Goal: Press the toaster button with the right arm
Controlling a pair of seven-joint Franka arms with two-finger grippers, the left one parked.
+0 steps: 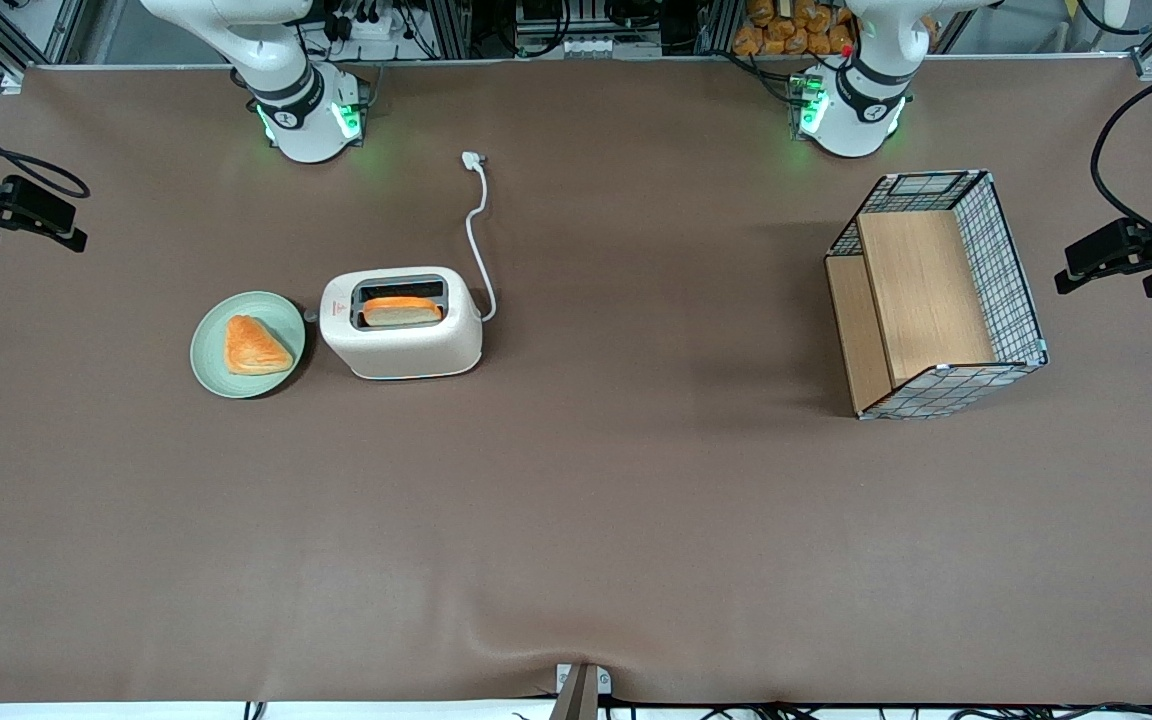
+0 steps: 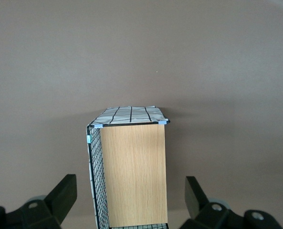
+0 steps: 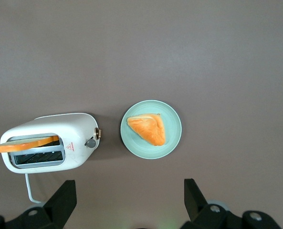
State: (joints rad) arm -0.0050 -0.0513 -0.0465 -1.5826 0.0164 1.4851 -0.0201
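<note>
You have the toaster [image 1: 402,324] standing on the brown counter [image 1: 576,520] toward the working arm's end, with a slice of bread [image 1: 401,310] upright in its top slot. Its white cord [image 1: 478,235] runs away from the front camera, heading toward twelve o'clock in the front view, and ends in a plug lying on the counter. The toaster button [image 3: 90,142] is the small grey nub on the narrow end face that looks toward the green plate [image 1: 208,358]. The plate sits just beside that end, apart from the toaster, and carries a triangular pastry [image 1: 254,346].

Your gripper [image 3: 129,202] hangs above the counter with its fingers [image 3: 61,199] spread wide apart and nothing between them. In the right wrist view the toaster, button and plate all lie below it, clear of the fingers. The right arm [image 1: 286,85] shows its base, lower links and gripper in the front view.

A wire basket with wooden panels [image 1: 936,295] lies toward the parked arm's end of the counter, well apart from the toaster.
</note>
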